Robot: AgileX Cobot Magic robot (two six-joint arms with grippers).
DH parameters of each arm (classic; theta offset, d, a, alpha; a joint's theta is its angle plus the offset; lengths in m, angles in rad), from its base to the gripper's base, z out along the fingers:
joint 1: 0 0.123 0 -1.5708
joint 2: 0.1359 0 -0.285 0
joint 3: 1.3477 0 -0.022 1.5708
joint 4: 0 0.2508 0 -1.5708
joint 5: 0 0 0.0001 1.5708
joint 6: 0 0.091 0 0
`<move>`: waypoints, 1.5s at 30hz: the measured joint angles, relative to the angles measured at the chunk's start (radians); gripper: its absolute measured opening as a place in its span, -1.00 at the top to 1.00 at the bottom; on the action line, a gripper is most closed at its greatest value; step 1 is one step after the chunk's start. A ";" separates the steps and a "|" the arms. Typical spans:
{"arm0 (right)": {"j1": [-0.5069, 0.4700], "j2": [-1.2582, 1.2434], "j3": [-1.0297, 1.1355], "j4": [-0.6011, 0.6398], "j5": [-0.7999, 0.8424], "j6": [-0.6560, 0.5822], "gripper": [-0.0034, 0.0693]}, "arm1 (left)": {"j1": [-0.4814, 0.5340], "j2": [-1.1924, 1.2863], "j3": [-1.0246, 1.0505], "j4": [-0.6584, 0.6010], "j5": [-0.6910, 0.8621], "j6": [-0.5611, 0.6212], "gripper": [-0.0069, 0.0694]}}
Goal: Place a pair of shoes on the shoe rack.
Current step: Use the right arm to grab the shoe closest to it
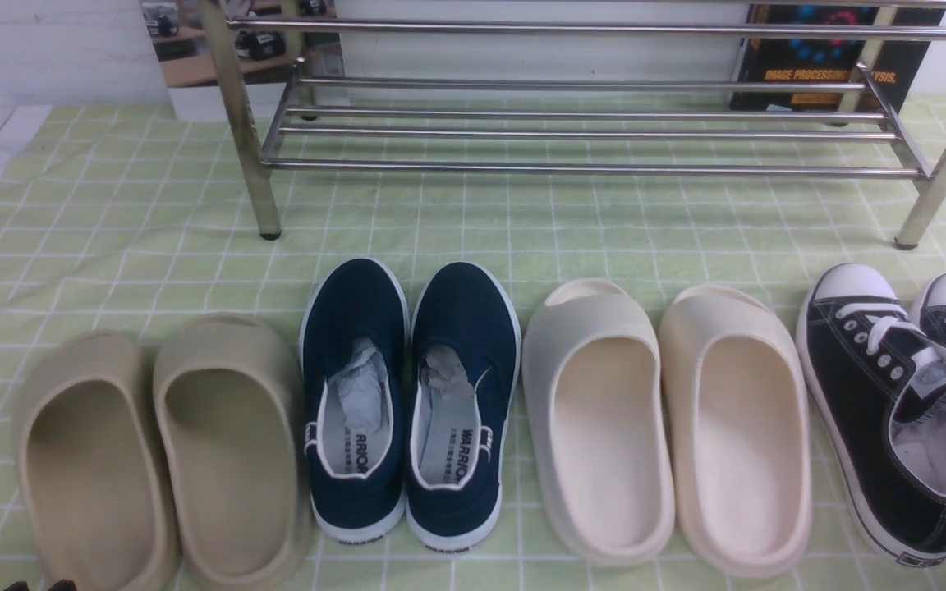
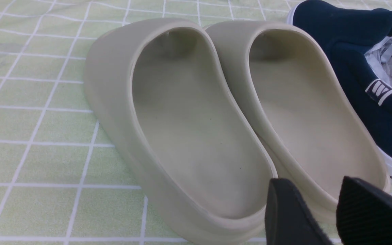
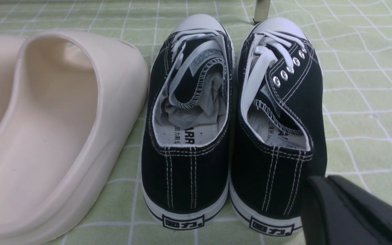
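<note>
In the front view, the black canvas lace-up sneakers (image 1: 859,427) stand side by side at the right end of the row, below the chrome shoe rack (image 1: 588,170).

In the left wrist view, the left gripper (image 2: 315,200) has its fingertips apart near the beige slides (image 2: 196,129), nothing between them.

In the right wrist view, the right gripper (image 3: 325,183) has its fingers together, holding nothing. The sneakers should be light, with canvas that gives and grippy rubber soles; the stitched heel wall looks the surest hold, since the collar and laces would likely fold.
</note>
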 joint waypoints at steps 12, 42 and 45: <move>0.000 0.000 0.000 0.000 -0.003 -0.001 0.88 | 0.000 0.000 0.000 0.000 0.000 0.000 0.19; 0.000 0.133 -0.245 0.000 -0.601 0.187 0.87 | 0.000 0.000 0.000 0.000 0.000 0.000 0.19; 0.000 0.304 -0.427 -0.011 -0.432 0.175 0.87 | 0.000 0.000 0.000 0.000 0.000 0.000 0.19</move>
